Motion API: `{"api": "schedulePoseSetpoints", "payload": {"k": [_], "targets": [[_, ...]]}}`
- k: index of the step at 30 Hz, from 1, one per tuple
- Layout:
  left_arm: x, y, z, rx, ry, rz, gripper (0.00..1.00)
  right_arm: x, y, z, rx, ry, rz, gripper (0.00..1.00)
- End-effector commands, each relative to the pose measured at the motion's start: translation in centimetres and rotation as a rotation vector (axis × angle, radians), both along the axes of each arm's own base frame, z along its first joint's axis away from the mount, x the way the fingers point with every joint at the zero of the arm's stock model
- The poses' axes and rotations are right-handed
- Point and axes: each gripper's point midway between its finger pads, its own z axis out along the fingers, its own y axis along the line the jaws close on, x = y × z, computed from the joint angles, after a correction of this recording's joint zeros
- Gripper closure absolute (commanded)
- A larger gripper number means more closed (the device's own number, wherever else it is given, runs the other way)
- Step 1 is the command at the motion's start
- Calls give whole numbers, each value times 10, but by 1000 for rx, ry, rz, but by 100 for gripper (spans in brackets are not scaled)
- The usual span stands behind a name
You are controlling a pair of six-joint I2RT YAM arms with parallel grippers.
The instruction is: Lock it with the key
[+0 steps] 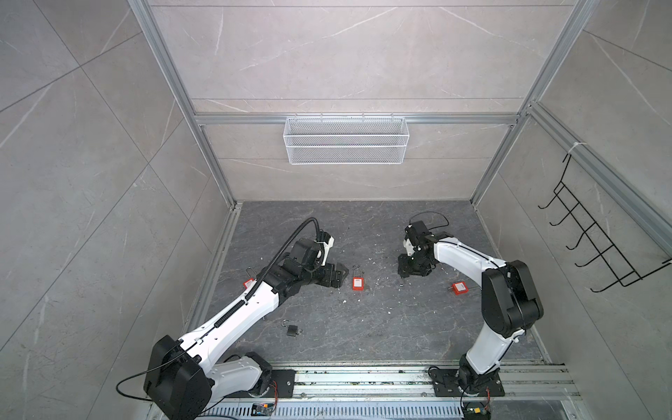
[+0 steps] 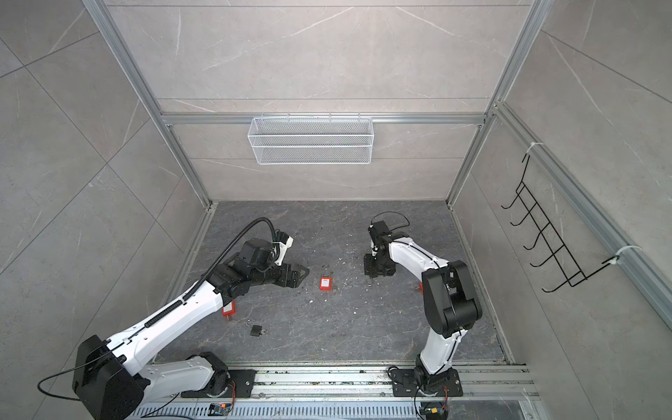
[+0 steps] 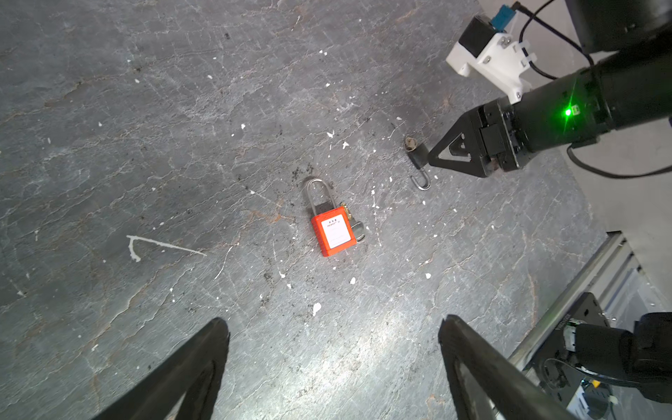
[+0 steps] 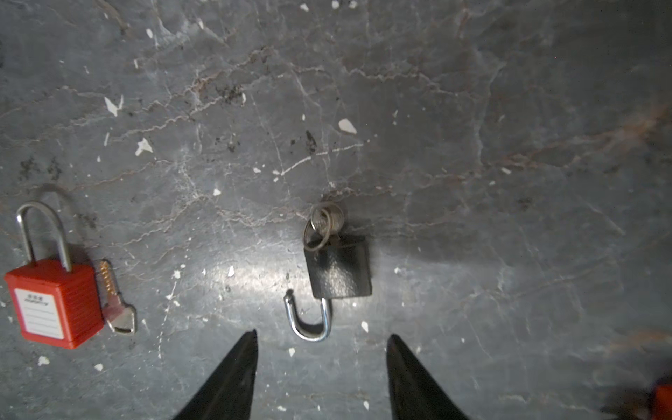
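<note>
Top views: left gripper (image 1: 339, 275) (image 2: 302, 272) hung well above the floor (image 1: 363, 232), jaws spread wide, nothing in them; red padlock (image 1: 358, 283) (image 2: 326, 283) lay just beside its tips, between the two arms; right gripper (image 1: 403, 273) (image 2: 370, 271) pointed down directly over the black padlock (image 1: 402, 284) and hid most of it, only a sliver showed.

Clutter: second red padlock (image 1: 249, 283) half under the left forearm; third red padlock (image 1: 460, 287) near the right arm's elbow; second black padlock (image 1: 292, 330) (image 2: 256, 330), hasp swung open, well apart toward the base rail; wire basket (image 1: 345, 140) on the back wall; hook rack (image 1: 596, 236) on the side wall.

Left wrist: left fingers (image 3: 203, 363) stood far apart with bare floor between; red padlock (image 3: 332, 231) lay flat with a loose key (image 3: 358, 227) touching its side; beyond it the black padlock (image 3: 416, 152), right gripper's tip just beside the body, contact unclear.

Right wrist: right fingers (image 4: 232, 378) apart, gripping nothing; black padlock (image 4: 338, 267) flat on the floor just ahead of the tips; shackle (image 4: 312, 322) open, curved end toward the gripper; key (image 4: 323, 222) on its ring sat at the body's opposite end; only bare floor between tips and shackle; red padlock and loose key off to one side, well apart.
</note>
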Motion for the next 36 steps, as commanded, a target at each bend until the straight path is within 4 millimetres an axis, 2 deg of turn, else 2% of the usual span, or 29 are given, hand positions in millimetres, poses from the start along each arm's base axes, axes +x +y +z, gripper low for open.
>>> {"api": "schedulePoseSetpoints", "payload": {"k": [1,8,13,22,36], "targets": [[6,5,16,32,-78,2,7,11,5,-1,-8,11,34,43],[11,14,8,102,-100,19,7,22,-4,-15,-78,46,-28,46],[9,12,0,106,-73,12,6,25,-10,-21,-118,44,-52,46],[4,9,-7,91,-33,-1,7,17,-13,-37,-109,56,-111,46],[-2,5,-18,72,0,-15,6,-9,-32,-22,-102,6,-266,47]]}}
